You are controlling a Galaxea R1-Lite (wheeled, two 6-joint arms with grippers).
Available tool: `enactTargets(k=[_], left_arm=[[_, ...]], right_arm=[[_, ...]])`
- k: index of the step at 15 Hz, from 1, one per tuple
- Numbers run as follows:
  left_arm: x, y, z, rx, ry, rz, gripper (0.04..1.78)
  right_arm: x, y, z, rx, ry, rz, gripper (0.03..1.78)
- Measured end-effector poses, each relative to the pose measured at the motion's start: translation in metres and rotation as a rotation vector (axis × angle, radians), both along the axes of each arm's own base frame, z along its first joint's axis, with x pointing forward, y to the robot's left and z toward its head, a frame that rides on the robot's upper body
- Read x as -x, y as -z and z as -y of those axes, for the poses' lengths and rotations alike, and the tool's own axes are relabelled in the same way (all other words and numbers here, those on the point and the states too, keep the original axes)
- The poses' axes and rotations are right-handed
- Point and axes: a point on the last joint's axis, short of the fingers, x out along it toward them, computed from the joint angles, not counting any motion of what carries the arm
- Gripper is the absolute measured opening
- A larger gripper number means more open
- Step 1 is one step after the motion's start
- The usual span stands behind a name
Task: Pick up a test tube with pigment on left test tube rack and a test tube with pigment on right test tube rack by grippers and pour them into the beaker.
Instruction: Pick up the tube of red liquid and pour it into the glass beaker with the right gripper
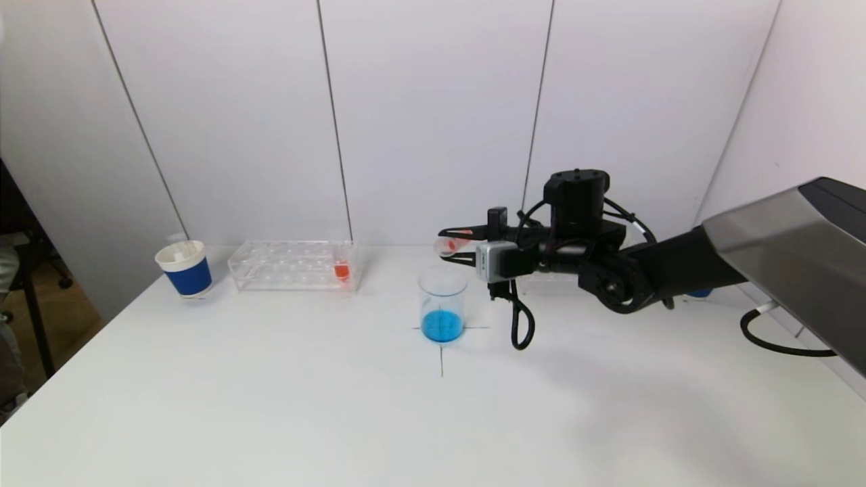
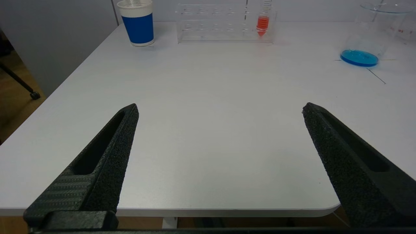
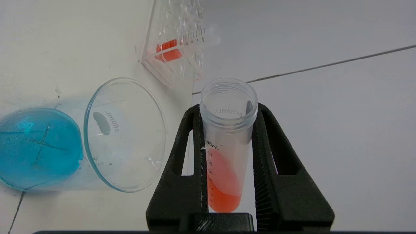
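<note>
My right gripper [image 1: 448, 245] is shut on a test tube [image 3: 227, 146] holding orange-red pigment. The tube lies tipped close to level, its open mouth just above and behind the rim of the glass beaker [image 1: 443, 297]. The pigment is still inside the tube. Blue liquid [image 3: 39, 146] covers the beaker's bottom. The clear left rack [image 1: 291, 267] holds one tube of red pigment [image 1: 342, 269] at its right end. My left gripper [image 2: 220, 106] is open and empty, above the table's near edge. The right arm hides the right rack.
A blue-and-white paper cup [image 1: 185, 268] stands left of the left rack. A black cross [image 1: 441, 352] on the white table marks the beaker's spot. A cable loop [image 1: 521, 325] hangs under the right wrist. A black cable [image 1: 778, 341] hangs from the right arm.
</note>
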Motion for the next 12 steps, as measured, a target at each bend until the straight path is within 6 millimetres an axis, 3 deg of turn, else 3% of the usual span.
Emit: enactTargets(k=[12], left_arm=[[0.0,0.0,0.0,0.0,0.0,0.001,1.76]], right_arm=[[-0.015,0.001,-0.006,0.056,0.014,0.168,0.46]])
